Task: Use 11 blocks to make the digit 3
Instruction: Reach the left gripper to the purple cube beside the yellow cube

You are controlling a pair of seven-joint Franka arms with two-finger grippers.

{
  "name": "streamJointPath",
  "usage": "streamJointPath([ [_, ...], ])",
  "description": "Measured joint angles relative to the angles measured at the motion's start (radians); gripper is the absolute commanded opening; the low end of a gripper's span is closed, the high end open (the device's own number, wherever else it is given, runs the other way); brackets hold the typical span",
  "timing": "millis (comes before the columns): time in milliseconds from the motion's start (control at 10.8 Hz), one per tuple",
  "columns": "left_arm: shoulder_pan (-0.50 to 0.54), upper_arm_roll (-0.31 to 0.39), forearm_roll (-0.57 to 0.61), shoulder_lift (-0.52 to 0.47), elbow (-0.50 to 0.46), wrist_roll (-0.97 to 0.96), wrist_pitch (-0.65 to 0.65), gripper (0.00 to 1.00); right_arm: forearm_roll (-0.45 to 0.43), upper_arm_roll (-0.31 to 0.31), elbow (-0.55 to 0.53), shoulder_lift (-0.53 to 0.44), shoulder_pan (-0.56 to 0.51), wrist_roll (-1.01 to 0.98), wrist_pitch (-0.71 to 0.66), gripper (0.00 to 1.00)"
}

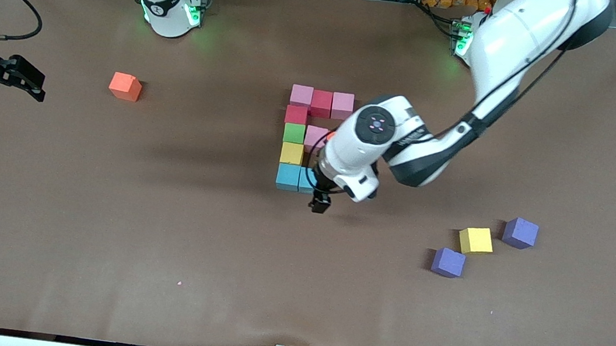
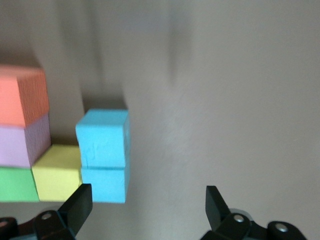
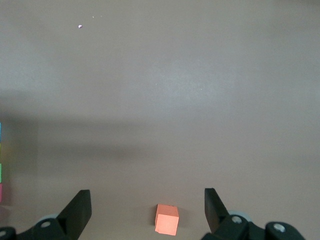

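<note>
The figure of touching blocks stands mid-table: a pink (image 1: pixel 301 95), red (image 1: pixel 321 103), pink (image 1: pixel 342 105) bar, then a column of red (image 1: pixel 296 114), green (image 1: pixel 293 133), yellow (image 1: pixel 291 153) and light blue (image 1: pixel 287 176). A pink block (image 1: pixel 315 137) adjoins the green, and an orange one (image 1: pixel 331 136) adjoins that pink block. A second light blue block (image 1: pixel 305 179) adjoins the first. My left gripper (image 1: pixel 319 204) is open and empty, low over the table beside that block (image 2: pixel 105 184). My right gripper (image 1: pixel 25 82) is open and empty, high over the right arm's end.
A loose orange block (image 1: pixel 125 86) lies toward the right arm's end and shows in the right wrist view (image 3: pixel 167 219). A yellow block (image 1: pixel 475 240) and two purple blocks (image 1: pixel 520 232) (image 1: pixel 448 262) lie toward the left arm's end, nearer the camera than the figure.
</note>
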Motion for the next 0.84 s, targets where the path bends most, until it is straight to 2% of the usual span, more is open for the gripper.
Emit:
streamJointPath([
  [279, 0.091, -0.006, 0.0, -0.054, 0.0, 0.287, -0.095, 1.0, 0.012, 0.0, 0.0, 0.0, -0.019, 0.0, 0.0, 1.0],
  [837, 0.283, -0.003, 0.0, -0.075, -0.004, 1.064, -0.184, 1.0, 0.028, 0.001, 0.0, 0.0, -0.039, -0.003, -0.001, 1.0],
])
